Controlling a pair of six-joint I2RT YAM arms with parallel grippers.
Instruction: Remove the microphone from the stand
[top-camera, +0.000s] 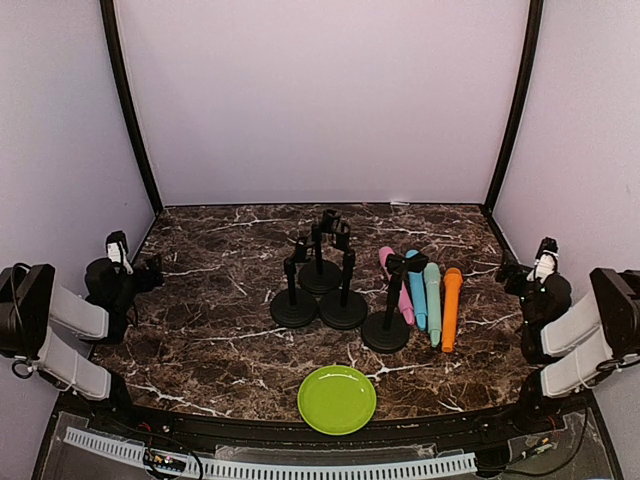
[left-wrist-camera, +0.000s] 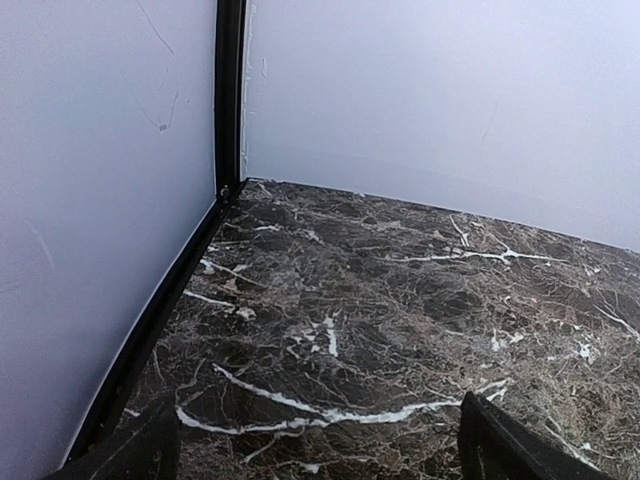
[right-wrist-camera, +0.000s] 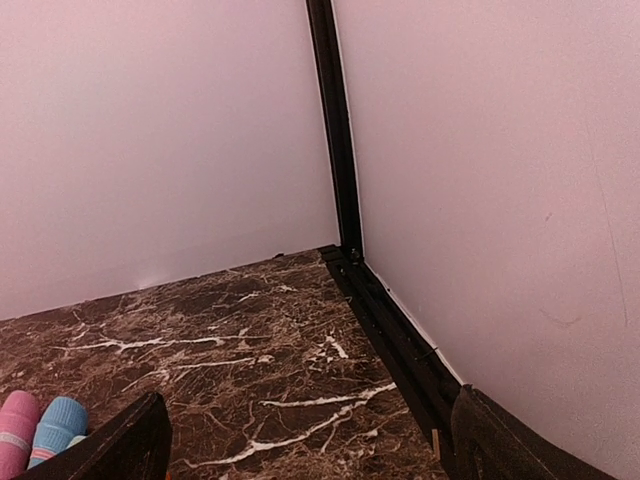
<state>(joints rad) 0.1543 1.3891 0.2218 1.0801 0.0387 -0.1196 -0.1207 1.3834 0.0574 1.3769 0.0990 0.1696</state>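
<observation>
Four black stands (top-camera: 322, 285) are grouped mid-table. The rightmost stand (top-camera: 387, 328) has its clip in front of a pink microphone (top-camera: 398, 290); I cannot tell whether the clip holds it. Blue (top-camera: 416, 290), teal (top-camera: 433, 300) and orange (top-camera: 451, 305) microphones lie side by side to its right. The pink (right-wrist-camera: 14, 432) and blue (right-wrist-camera: 58, 424) heads show in the right wrist view. My left gripper (top-camera: 118, 250) (left-wrist-camera: 320, 450) is open and empty at the far left. My right gripper (top-camera: 545, 258) (right-wrist-camera: 310, 450) is open and empty at the far right.
A green plate (top-camera: 337, 399) sits at the near edge in the middle. Lilac walls with black corner posts (left-wrist-camera: 228, 100) (right-wrist-camera: 335, 130) close in the marble table (top-camera: 210, 330) on three sides.
</observation>
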